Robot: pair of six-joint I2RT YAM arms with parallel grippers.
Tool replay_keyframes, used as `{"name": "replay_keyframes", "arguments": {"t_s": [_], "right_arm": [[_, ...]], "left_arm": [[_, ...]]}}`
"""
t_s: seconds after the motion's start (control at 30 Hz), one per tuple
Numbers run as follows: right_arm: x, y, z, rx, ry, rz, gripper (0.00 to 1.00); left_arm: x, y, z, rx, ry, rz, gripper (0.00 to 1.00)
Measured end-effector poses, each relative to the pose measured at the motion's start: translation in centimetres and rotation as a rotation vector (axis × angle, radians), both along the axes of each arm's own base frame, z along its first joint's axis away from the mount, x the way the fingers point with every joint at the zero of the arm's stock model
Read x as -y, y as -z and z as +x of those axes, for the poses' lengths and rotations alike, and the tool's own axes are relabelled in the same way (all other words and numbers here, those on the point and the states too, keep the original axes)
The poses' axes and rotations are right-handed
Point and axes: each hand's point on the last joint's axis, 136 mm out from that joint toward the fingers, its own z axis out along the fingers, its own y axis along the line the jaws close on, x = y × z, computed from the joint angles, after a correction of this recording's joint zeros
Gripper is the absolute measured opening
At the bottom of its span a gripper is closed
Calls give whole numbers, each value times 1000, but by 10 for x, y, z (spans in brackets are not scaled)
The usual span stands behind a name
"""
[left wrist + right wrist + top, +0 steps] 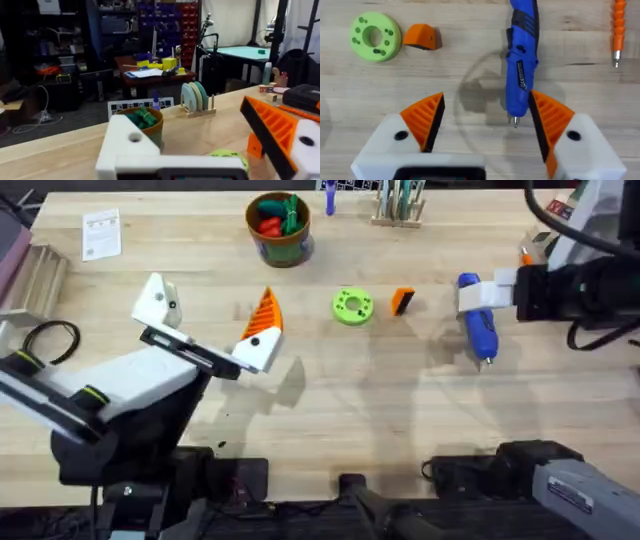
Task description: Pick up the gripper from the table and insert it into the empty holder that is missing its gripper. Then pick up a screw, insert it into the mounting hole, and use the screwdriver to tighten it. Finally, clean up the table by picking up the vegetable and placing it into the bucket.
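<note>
Right gripper [482,125] is hovering spread beside the blue screwdriver [521,65], orange fingertip [421,36] lying near green disc [374,36]; left gripper [210,330] spread.

Robotics workshop, parts-bin shelves [170,22], cluttered workbench [150,70], wooden table [330,400]

- The right gripper [482,122] hangs over the pale wooden table [380,85], its two white fingers with orange ribbed pads [422,117] spread wide apart.
- A fat blue electric screwdriver [521,55] lies on the wood, its short metal bit just beside one pad.
- A small orange wedge-shaped plastic fingertip [421,36] lies just beside a green round disc [374,36].
- A thin orange stick [618,27] lies well apart from them.
</note>
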Motion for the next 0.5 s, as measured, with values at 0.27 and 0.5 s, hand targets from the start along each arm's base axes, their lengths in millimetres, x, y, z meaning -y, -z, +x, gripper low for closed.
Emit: {"name": "replay_keyframes", "arguments": {"t_s": [0.27, 0.5], "right_arm": [[0, 0, 0, 0, 0, 0, 994], [0, 0, 0, 1, 0, 0, 992]], "left_arm": [[0, -2, -1, 10, 2, 1, 985], [6, -1, -3, 10, 35, 10, 985]]}}
